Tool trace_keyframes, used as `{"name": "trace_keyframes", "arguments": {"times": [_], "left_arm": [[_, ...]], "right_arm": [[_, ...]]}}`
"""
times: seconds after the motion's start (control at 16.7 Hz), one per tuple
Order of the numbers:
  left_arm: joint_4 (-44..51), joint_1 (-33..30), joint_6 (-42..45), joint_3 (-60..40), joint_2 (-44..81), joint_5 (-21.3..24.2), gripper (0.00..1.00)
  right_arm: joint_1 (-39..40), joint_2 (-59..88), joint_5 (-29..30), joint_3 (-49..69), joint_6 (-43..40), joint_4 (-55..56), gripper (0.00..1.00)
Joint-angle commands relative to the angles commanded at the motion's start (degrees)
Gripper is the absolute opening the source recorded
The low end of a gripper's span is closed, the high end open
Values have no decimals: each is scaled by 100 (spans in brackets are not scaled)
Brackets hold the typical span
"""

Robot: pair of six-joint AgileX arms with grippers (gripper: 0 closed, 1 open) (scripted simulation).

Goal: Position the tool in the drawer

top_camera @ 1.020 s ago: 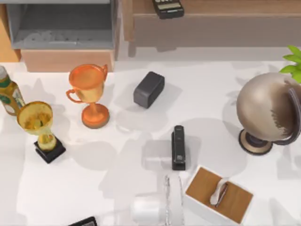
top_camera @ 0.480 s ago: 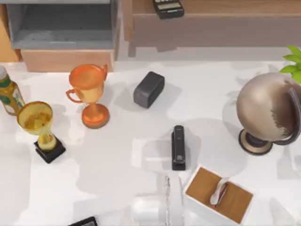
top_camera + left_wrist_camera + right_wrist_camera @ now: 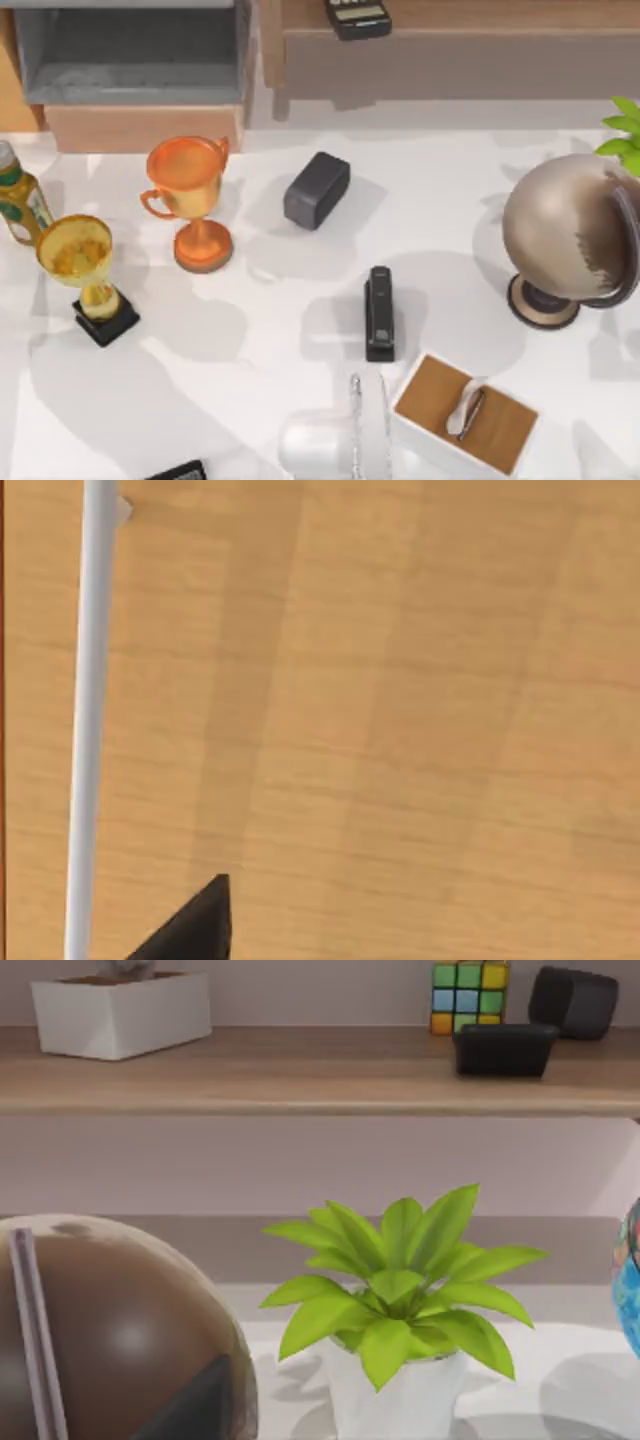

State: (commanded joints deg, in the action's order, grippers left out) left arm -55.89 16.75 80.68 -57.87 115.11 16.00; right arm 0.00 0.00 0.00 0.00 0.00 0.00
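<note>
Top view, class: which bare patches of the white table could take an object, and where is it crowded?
Free: between the slim black stapler and the brown globe; between the orange trophy and the stapler. Crowded: the left edge, around the gold trophy and bottle.

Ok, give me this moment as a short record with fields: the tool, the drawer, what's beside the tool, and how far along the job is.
tool: black stapler, lying flat on the white table, untouched
drawer: open, top view's upper left, grey floor bare
near tool: dark grey block beyond it; wood-topped white box nearer the camera
progress: stapler not yet picked up
</note>
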Motion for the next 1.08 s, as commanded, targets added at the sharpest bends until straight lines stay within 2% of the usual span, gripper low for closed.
{"name": "trace_keyframes", "arguments": {"times": [0.3,0.54,1.08], "left_arm": [[-631,400,724,-325,1176,577,100],[-1065,679,992,-490,1539,989,100],[-1091,688,1008,-587,1583,1033,100]], "right_arm": [[0,0,0,0,0,0,100],[0,0,0,0,0,0,100],[0,0,0,0,0,0,100]]}}
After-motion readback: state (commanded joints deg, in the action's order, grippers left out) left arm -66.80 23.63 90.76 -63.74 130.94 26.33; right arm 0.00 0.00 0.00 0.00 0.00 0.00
